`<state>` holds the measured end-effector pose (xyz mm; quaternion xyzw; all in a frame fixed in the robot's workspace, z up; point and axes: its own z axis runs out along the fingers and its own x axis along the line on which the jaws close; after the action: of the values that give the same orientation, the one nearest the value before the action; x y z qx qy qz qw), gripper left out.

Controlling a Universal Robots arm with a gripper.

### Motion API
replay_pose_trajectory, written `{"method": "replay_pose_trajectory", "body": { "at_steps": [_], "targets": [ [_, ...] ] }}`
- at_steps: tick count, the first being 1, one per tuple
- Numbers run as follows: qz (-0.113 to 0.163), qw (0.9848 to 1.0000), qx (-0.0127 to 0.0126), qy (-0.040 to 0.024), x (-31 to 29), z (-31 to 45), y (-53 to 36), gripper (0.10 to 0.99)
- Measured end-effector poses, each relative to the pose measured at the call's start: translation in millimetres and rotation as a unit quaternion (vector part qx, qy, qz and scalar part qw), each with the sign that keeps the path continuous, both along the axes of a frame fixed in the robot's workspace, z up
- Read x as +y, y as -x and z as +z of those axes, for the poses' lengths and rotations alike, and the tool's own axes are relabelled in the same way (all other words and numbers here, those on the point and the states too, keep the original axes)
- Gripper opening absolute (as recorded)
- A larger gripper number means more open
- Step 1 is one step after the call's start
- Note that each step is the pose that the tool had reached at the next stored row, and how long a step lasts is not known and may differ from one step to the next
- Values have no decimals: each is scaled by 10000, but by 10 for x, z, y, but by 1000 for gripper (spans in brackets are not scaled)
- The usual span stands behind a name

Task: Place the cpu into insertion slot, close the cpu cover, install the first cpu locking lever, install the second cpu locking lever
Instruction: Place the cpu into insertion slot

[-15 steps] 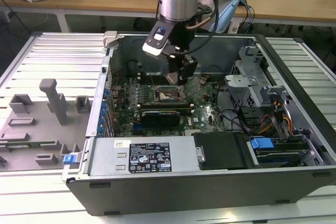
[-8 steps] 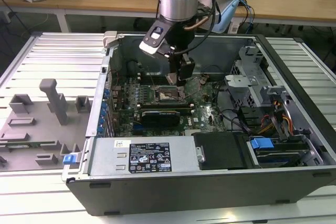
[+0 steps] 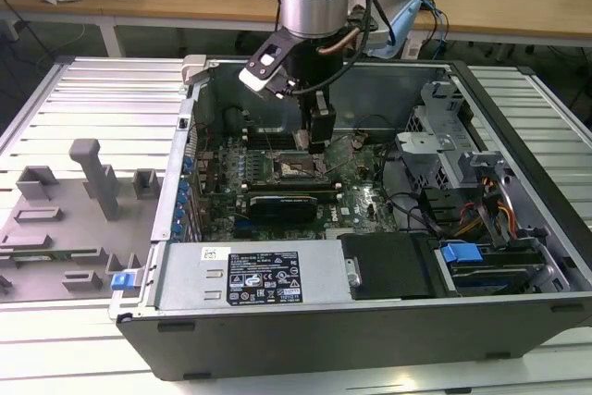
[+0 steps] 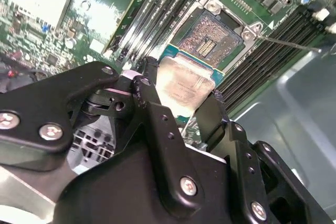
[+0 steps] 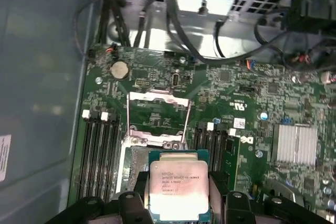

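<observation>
The cpu point(image 5: 178, 184), pinched by its sides in the gripper point(image 4: 180, 94), hangs over one edge of the insertion slot point(image 4: 207, 38) on the motherboard point(image 5: 236, 93), so it likely wants squaring to the socket rim and a level, forceless descent.

Faint lines of print on the cpu point(image 5: 179, 184) top in the first wrist view, too small to make out. In the exterior view, black label point(image 3: 268, 277) with white marks and symbols on the grey metal housing point(image 3: 185, 270), likewise unreadable.
</observation>
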<state>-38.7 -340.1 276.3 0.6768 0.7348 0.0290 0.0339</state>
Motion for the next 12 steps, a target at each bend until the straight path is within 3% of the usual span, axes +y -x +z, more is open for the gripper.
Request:
{"method": "replay_pose_trajectory", "body": {
  "at_steps": [6,12],
  "targets": [
    [-350,9994,0,-1,5,-151,23,541],
    [-393,9992,0,-8,31,-267,54,541]
  ]
}}
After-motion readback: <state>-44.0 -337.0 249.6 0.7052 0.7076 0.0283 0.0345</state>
